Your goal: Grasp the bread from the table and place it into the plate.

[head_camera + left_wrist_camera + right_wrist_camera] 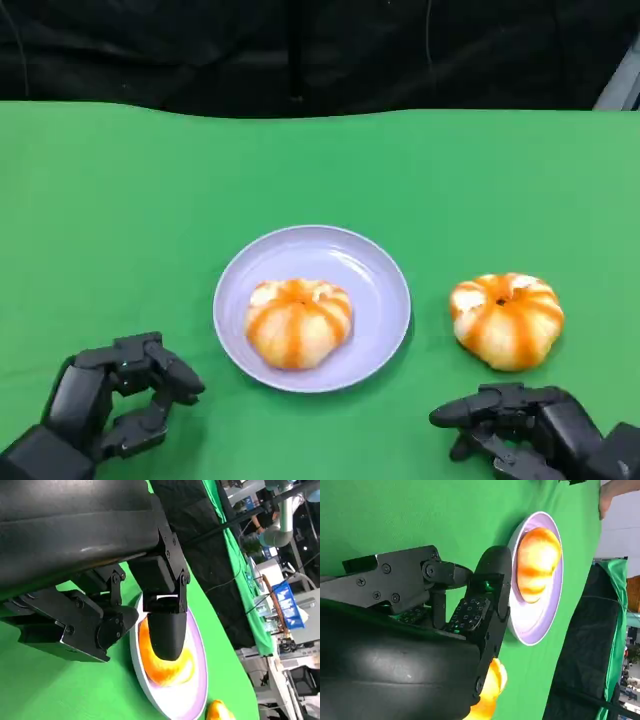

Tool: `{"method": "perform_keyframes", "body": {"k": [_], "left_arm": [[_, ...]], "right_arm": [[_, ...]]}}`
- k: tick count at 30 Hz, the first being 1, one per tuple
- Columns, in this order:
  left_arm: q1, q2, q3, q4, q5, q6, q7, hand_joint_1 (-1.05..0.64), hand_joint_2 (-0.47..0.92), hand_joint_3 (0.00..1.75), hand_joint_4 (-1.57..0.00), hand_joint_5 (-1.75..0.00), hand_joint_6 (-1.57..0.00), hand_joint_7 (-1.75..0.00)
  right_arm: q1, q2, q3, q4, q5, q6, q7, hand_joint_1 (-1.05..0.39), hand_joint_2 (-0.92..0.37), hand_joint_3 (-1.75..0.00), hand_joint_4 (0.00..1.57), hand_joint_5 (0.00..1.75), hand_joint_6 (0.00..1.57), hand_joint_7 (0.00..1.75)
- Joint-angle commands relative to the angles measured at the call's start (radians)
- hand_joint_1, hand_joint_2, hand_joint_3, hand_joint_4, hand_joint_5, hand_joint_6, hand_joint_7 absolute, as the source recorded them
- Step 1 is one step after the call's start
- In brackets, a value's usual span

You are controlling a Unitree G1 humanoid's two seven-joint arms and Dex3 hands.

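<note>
Green cloth (150, 200) covers the table; one bun (298, 322) sits in the centre plate (385, 290), another bun (506, 319) lies right of it. Left hand (115, 400) at lower left and right hand (525, 428) at lower right rest with loosely parted fingers, grasping nothing.

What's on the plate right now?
One orange-striped bread lies on the lavender plate, left of its middle. The plate surface under the bread is covered. A second bread sits on the green table, right of the plate.

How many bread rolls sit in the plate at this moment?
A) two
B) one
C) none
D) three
B: one bread roll lies in the lavender plate, while the second roll sits on the green table beside it, just beyond the right hand.
</note>
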Motion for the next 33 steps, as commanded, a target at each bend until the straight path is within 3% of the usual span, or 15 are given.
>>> {"method": "perform_keyframes", "body": {"k": [1, 33], "left_arm": [[0.011, 0.021, -0.003, -0.008, -0.007, 0.007, -0.004, 0.14, 0.64, 1.02, -0.94, -1.49, -0.97, -1.23], [0.15, -0.006, -0.106, -0.233, -0.049, 0.111, -0.101, 0.09, 0.6, 1.1, -0.99, -1.42, -1.04, -1.11]], "right_arm": [[0.015, -0.022, -0.009, -0.008, 0.005, 0.003, 0.0, -0.05, -0.92, -0.43, 0.76, 1.14, 1.08, 0.31], [0.063, -0.028, -0.004, -0.097, 0.019, 0.038, 0.001, -0.09, -0.92, -0.37, 0.8, 1.15, 1.1, 0.31]]}}
